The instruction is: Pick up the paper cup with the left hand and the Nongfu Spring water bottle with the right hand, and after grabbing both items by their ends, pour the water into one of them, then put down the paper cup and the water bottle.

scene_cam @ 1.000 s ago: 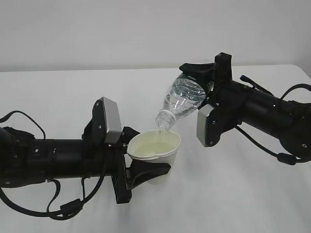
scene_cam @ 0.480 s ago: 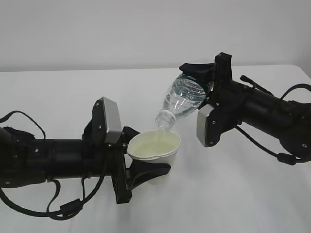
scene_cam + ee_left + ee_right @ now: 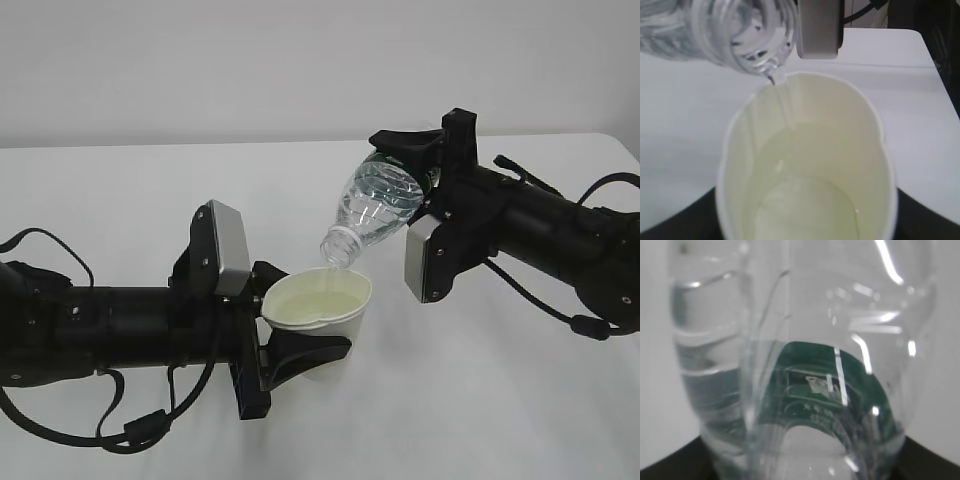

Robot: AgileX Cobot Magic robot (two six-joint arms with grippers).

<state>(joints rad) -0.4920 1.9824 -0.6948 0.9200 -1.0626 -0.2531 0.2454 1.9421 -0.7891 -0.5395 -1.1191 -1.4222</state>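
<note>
My left gripper (image 3: 290,340) is shut on the white paper cup (image 3: 318,315), held upright above the table. Its rim is squeezed out of round, and water (image 3: 805,210) lies in its cream-coloured inside (image 3: 810,170). My right gripper (image 3: 415,165) is shut on the base end of the clear Nongfu Spring water bottle (image 3: 375,205), which tilts mouth-down to the left. The bottle's mouth (image 3: 337,252) hangs just over the cup's far rim. A thin stream (image 3: 782,107) runs from the bottle's neck (image 3: 747,35) into the cup. The clear bottle (image 3: 830,385) fills the right wrist view.
The white table (image 3: 480,400) stretches around both arms, with its right edge near the frame's upper right. A pale wall (image 3: 300,60) rises behind it. Black cables (image 3: 60,435) loop from the left arm.
</note>
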